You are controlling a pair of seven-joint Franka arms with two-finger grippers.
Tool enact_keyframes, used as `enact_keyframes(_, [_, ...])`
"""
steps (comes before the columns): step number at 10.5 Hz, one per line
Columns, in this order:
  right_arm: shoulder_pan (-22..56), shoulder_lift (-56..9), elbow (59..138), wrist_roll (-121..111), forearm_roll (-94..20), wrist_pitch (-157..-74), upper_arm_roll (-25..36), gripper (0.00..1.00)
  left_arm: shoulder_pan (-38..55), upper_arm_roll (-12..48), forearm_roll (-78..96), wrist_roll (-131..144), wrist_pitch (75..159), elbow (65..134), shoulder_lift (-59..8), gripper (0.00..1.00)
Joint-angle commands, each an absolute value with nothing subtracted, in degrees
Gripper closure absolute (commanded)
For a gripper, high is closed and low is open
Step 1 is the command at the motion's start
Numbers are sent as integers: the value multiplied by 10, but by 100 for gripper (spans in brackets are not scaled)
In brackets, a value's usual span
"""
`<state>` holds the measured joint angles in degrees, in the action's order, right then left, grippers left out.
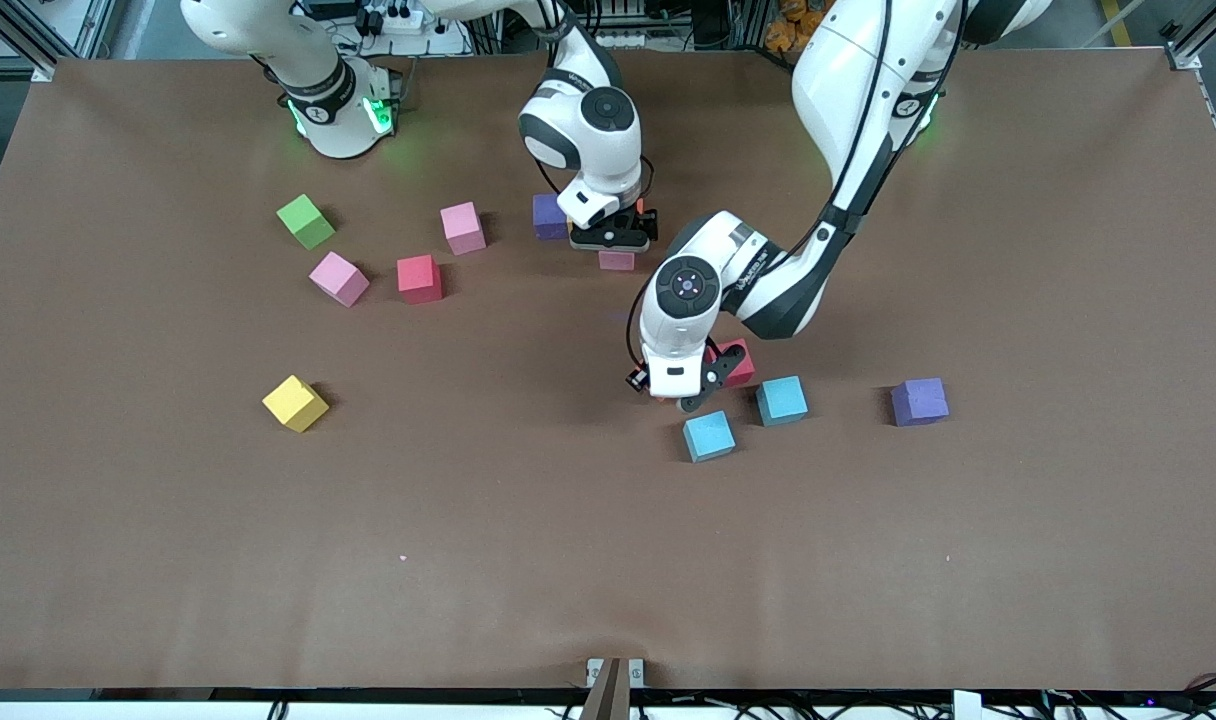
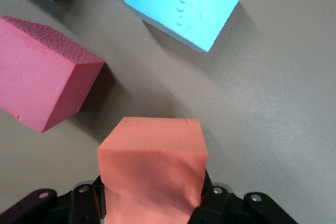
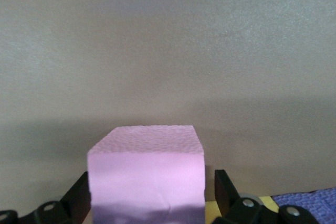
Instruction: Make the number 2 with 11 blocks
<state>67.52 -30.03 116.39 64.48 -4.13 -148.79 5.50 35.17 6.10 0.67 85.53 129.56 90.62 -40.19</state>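
Observation:
My left gripper (image 1: 680, 393) is shut on an orange block (image 2: 152, 171), low over the table beside a red block (image 1: 738, 362) and two light blue blocks (image 1: 781, 400) (image 1: 709, 436). My right gripper (image 1: 616, 243) stands open around a pink block (image 1: 616, 260) on the table, with a gap showing beside one finger (image 3: 227, 190). A purple block (image 1: 548, 215) lies next to that gripper, and a yellow block (image 3: 268, 201) shows at its side in the right wrist view. Toward the right arm's end lie two pink blocks (image 1: 462, 227) (image 1: 338, 278), a red one (image 1: 419, 278) and a yellow one (image 1: 295, 403).
A green cube (image 1: 305, 221) sits near the right arm's base. Another purple block (image 1: 919, 401) lies toward the left arm's end, beside the light blue ones. The brown table (image 1: 568, 560) stretches bare toward the front camera.

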Motion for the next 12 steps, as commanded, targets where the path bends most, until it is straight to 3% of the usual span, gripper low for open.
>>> enact_keyframes(1, [681,-262,1165,659,-33,-1455,68,0,353,59,16,849,1284,917,-388,94])
enact_keyframes(5, [679,-217,1166,655,-33,-1424,92,0,362,63,18,852,1280,917,-380,94])
enact_keyframes(8, [677,-173,1179,570,-30,-1348,139,0,368,79,17,840,1280,930,-380,95])
enact_keyframes(12, [676,-105,1278,440,5,-1337,210,0,367,112,11,780,1281,971,-353,95])
